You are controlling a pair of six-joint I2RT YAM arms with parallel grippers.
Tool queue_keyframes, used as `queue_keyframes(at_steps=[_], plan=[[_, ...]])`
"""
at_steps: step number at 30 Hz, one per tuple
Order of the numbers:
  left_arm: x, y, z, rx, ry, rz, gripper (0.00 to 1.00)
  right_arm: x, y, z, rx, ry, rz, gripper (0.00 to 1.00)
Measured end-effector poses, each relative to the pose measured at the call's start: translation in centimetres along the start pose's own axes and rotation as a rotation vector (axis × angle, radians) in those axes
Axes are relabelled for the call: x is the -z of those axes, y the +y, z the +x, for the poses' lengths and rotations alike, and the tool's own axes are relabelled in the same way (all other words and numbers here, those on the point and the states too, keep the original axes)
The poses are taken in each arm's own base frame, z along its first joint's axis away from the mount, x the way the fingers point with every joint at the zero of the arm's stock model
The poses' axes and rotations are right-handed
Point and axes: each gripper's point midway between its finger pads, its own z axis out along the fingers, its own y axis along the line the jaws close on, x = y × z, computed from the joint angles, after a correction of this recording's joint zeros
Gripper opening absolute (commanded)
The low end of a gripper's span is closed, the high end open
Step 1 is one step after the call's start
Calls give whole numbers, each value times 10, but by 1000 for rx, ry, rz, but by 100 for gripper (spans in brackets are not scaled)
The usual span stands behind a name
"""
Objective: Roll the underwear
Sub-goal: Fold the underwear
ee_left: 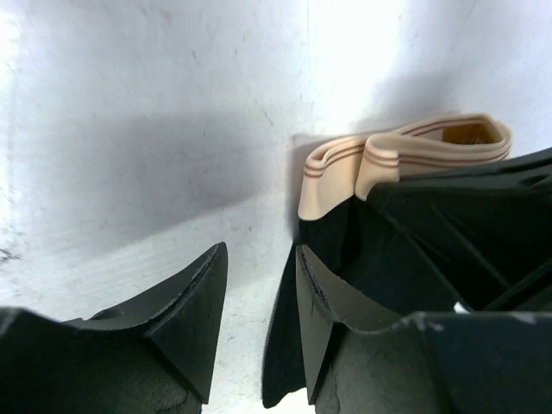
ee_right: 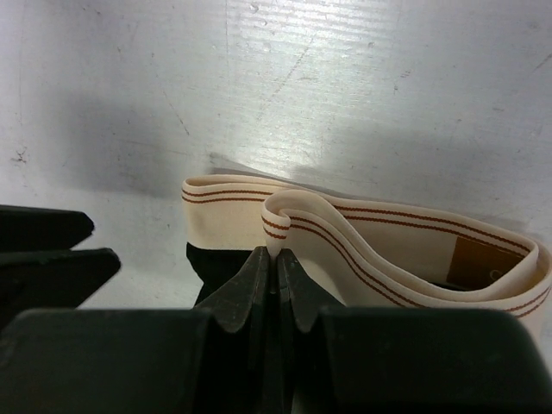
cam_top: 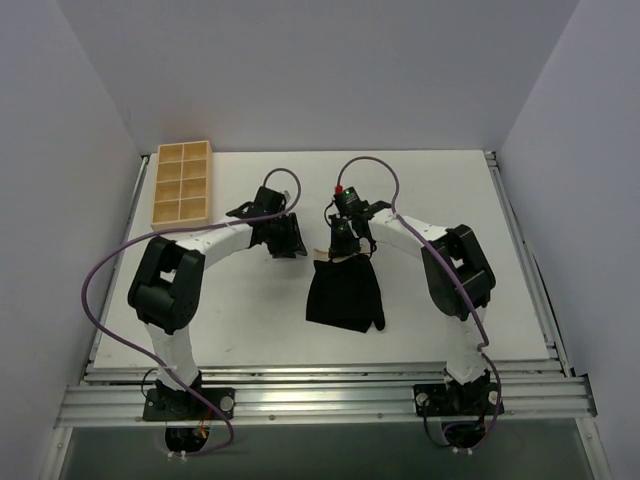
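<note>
One wooden tray [cam_top: 182,183] sits at 11 o'clock on the surface [cam_top: 260,320], clear of both arms. Underwear [cam_top: 345,295] lies at centre. Right end effector [cam_top: 343,245] is clamped on its waistband [ee_right: 388,241] at 12 o'clock. Left end effector [cam_top: 285,237], partly open and empty, stands just beside the garment at 10 o'clock.

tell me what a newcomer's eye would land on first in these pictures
Black soft fabric underwear, with a beige brown-striped elastic waistband, lies in the middle of the white table. The right arm has its jaws shut on a raised fold of that waistband, while the left arm holds its jaws apart and empty beside the garment. A tan wooden compartment tray sits at the table's far left corner.
</note>
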Motion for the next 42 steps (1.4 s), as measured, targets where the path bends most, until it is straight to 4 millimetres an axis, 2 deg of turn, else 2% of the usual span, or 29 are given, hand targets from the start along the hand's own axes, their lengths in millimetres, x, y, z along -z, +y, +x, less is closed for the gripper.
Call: queue_keyframes(at_steps=[4, 7, 11, 18, 24, 28, 29, 30, 42], plan=[[3, -5, -17, -3, -8, 40, 46, 0, 1, 0, 11, 2, -6, 0], [-2, -15, -19, -9, 10, 90, 46, 1, 1, 1, 19, 3, -7, 0], [-12, -20, -10, -7, 58, 134, 44, 1, -1, 1, 18, 4, -9, 0], [-31, -15, 4, 15, 124, 149, 41, 2, 0, 1, 18, 3, -16, 0], [-37, -18, 5, 34, 129, 171, 40, 2, 0, 1, 17, 3, -17, 0], [-39, -22, 3, 49, 126, 189, 18, 2, 1, 1, 17, 5, -20, 0], [-40, -22, 3, 52, 125, 194, 7, 2, 1, 1, 17, 6, -21, 0], [-41, -24, 3, 53, 124, 199, 4, 3, 1, 1, 17, 6, -22, 0], [-43, -35, 1, 49, 106, 230, 2, 3, 10, 5, -5, 15, -39, 0]])
